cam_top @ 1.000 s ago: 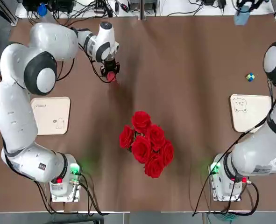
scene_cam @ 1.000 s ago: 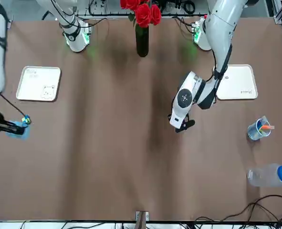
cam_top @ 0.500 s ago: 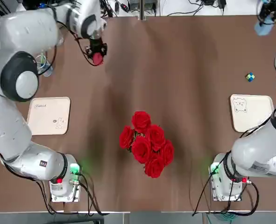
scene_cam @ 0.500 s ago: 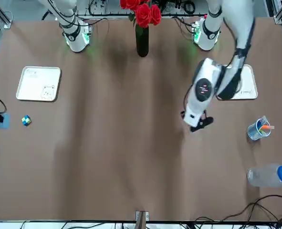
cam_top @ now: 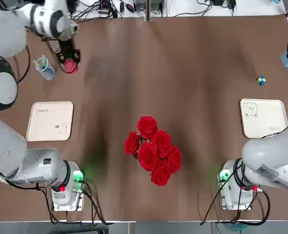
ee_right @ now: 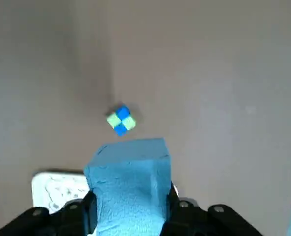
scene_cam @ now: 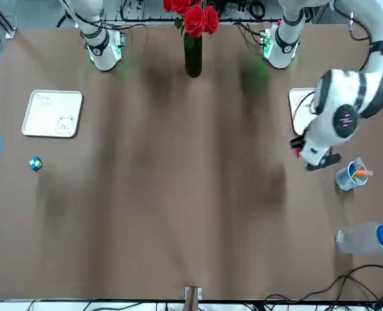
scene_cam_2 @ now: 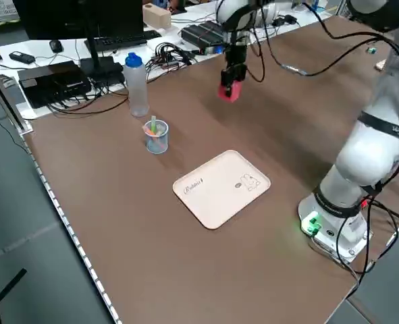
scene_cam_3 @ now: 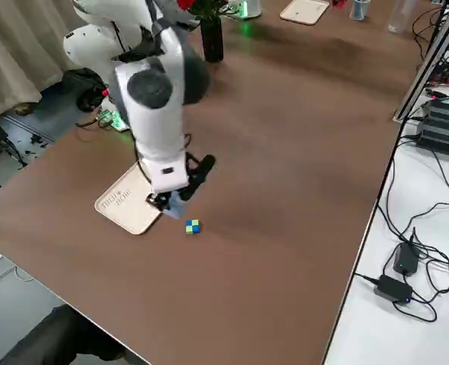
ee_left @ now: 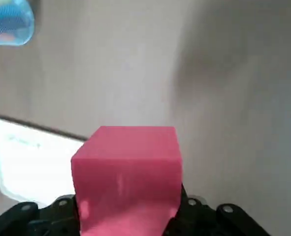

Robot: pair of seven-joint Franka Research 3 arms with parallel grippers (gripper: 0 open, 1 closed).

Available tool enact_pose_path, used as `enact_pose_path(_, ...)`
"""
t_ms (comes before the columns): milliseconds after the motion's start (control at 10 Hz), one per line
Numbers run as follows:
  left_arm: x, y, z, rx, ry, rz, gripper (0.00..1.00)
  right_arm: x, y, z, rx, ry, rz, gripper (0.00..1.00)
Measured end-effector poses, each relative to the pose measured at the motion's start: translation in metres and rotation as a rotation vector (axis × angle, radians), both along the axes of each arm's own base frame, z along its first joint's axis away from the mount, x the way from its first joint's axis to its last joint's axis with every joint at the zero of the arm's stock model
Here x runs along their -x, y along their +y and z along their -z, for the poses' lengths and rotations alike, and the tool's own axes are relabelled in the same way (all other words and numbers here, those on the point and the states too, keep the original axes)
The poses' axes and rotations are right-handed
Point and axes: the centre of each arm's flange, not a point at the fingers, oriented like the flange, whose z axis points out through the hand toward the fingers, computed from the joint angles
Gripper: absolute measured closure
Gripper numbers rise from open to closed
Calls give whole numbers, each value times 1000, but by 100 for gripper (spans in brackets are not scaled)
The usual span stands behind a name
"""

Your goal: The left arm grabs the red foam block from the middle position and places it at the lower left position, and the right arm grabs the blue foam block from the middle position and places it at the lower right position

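Red foam block [cam_top: 71, 66], a small plain cube, is clamped between the closed fingers of the left gripper [cam_top: 68, 62], held up off the brown table [cam_top: 182, 73] at about ten o'clock from the bunch of red roses [cam_top: 152, 148] at the table's middle. Just beside it at nine o'clock stands a clear plastic cup of coloured pens [cam_top: 45, 68], and a clear water bottle with a blue cap [scene_cam_2: 136, 84] stands a little beyond the cup. The cream square tray with rounded corners [cam_top: 51, 121], the lower left position, lies flat at about six o'clock from the held block, well apart from it.

Over on the other side the right gripper [ee_right: 128, 196] has its fingers shut on the small light-blue foam cube [ee_right: 129, 182], carried above the table near its right edge. A tiny blue-and-green puzzle cube [cam_top: 261, 80] sits on the table near it. The cream-white square tray with the bear drawing [cam_top: 262, 117], the lower right position, lies at about six o'clock from that puzzle cube
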Motion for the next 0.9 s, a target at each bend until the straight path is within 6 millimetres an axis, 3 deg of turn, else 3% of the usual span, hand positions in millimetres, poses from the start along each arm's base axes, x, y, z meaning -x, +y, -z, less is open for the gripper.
enact_pose_path(200,25,91,7,48,46,14,37,29,9,29,-40,39,0,48)
enact_pose_path(500,63,207,19,82,86,115,37,66,36,66,-48,21,-21,48)
enact_pose_path(600,74,233,23,107,81,157,37,79,42,74,-61,26,-36,48)
enact_pose_path(700,82,245,34,122,94,197,37,93,38,79,-74,25,-68,47)
enact_pose_path(900,89,245,72,139,133,236,37,127,8,87,-82,0,-120,46)
